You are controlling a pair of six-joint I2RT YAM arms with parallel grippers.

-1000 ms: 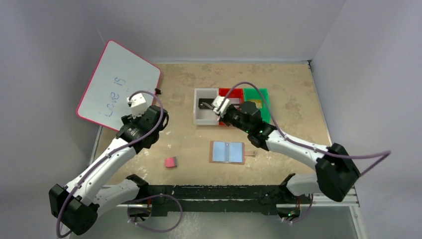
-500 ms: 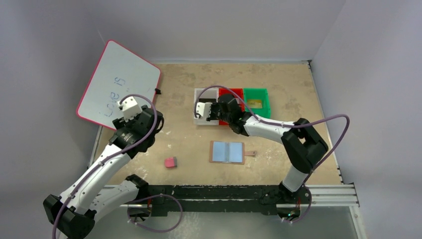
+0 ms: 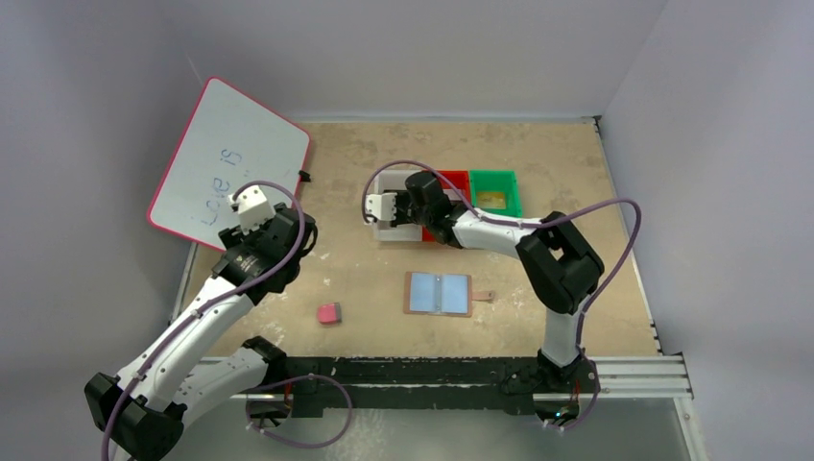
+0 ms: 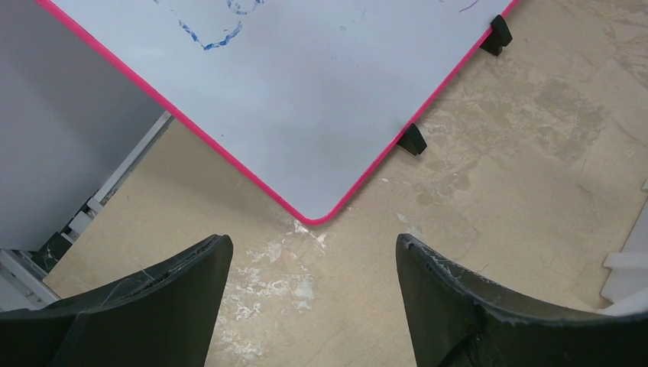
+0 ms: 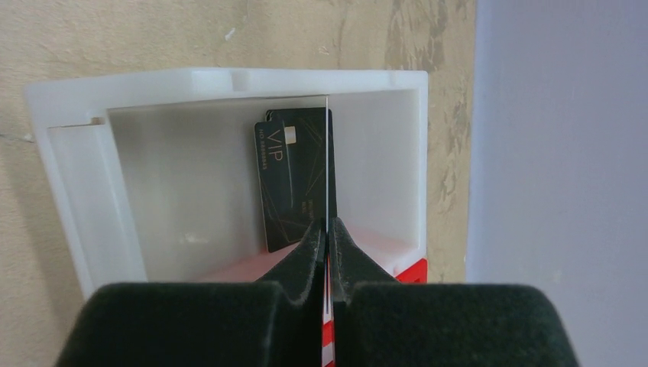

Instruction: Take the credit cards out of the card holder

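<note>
The tan card holder (image 3: 439,293) lies open on the table, its pale blue sleeves facing up. My right gripper (image 5: 326,225) is shut on a thin credit card (image 5: 326,153), seen edge-on, over the white bin (image 5: 229,80). A black credit card (image 5: 290,183) lies inside that bin. In the top view the right gripper (image 3: 382,206) hangs over the white bin (image 3: 394,232). A gold card (image 3: 492,199) rests in the green bin (image 3: 514,192). My left gripper (image 4: 313,245) is open and empty above bare table by the whiteboard's corner.
A pink-edged whiteboard (image 3: 230,163) leans at the back left, its black feet (image 4: 413,140) on the table. A red bin (image 3: 449,181) stands between the white and green ones. A pink-and-grey eraser (image 3: 328,313) lies left of the card holder.
My right arm has swung left, carrying the held card from the white and red bins' shared edge to over the white bin. The left arm drew back slightly, then held still.
</note>
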